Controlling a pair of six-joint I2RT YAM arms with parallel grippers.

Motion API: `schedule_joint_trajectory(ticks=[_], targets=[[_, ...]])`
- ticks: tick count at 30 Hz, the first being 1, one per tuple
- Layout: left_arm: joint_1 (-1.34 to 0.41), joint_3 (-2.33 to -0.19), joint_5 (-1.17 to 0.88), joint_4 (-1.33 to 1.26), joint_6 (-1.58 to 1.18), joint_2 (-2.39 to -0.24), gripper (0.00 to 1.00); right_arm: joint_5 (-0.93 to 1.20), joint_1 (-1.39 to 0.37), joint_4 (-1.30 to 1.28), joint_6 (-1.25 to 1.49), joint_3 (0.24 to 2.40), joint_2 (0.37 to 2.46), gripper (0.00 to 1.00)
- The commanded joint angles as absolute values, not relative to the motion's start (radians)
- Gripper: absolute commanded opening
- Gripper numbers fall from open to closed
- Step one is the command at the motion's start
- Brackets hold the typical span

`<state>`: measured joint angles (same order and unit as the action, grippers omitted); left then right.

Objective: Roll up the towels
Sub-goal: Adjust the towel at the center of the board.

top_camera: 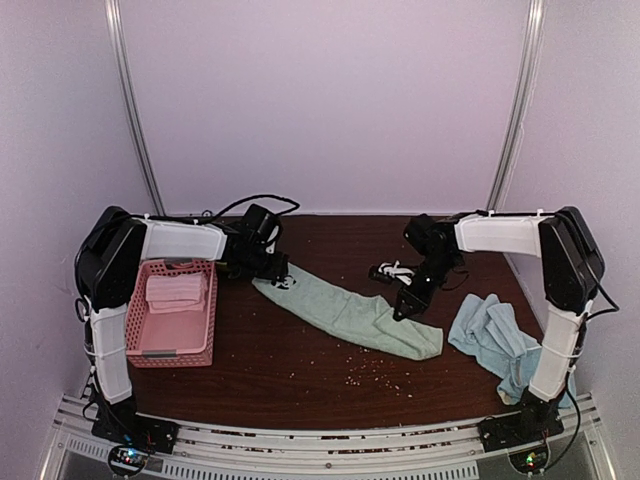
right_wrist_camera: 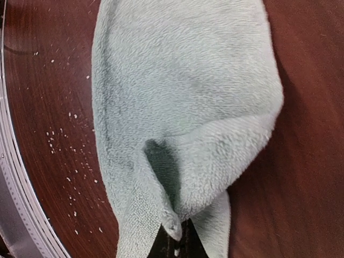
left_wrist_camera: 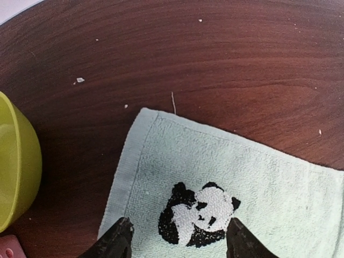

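Note:
A mint green towel (top_camera: pixel 350 315) lies stretched diagonally across the middle of the table. Its panda mark (left_wrist_camera: pixel 196 215) sits at the far-left corner. My left gripper (top_camera: pixel 278 272) hovers over that corner, open, its fingertips (left_wrist_camera: pixel 121 236) on either side of the panda mark. My right gripper (top_camera: pixel 408 300) is shut on a raised fold of the same towel (right_wrist_camera: pixel 183 97) along its far edge, with the cloth pinched between the closed jaws (right_wrist_camera: pixel 180 236). A light blue towel (top_camera: pixel 495 340) lies crumpled at the right. A pink towel (top_camera: pixel 175 290) rests in the basket.
The pink latticed basket (top_camera: pixel 150 345) stands at the left by the left arm. A yellow-green bowl (left_wrist_camera: pixel 16 172) sits just left of the towel's corner. Crumbs (top_camera: pixel 375 372) dot the near table. A metal rail (right_wrist_camera: pixel 13 177) edges the table's near side.

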<state>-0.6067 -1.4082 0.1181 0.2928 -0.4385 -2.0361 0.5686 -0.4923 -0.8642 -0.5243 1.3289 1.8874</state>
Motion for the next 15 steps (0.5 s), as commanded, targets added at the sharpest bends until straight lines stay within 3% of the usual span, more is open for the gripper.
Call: schedule_joint_trajectory(ticks=[1, 5, 7, 15], targets=[[-0.594, -1.411, 0.152, 0.288, -0.414, -1.967, 0.6, 0.478, -0.343, -0.927, -0.518, 1.435, 1.803, 0.0], [-0.573, -1.4, 0.138, 0.267, -0.425, -1.947, 0.58, 0.348, -0.225, -0.807, -0.412, 1.477, 1.761, 0.0], [-0.558, -1.407, 0.083, 0.247, -0.428, -1.954, 0.51, 0.321, -0.209, -0.746, -0.39, 1.455, 1.749, 0.0], [-0.535, -1.588, -0.177, 0.257, -0.389, -2.104, 0.44, 0.402, -0.209, -0.726, -0.368, 1.433, 1.816, 0.0]])
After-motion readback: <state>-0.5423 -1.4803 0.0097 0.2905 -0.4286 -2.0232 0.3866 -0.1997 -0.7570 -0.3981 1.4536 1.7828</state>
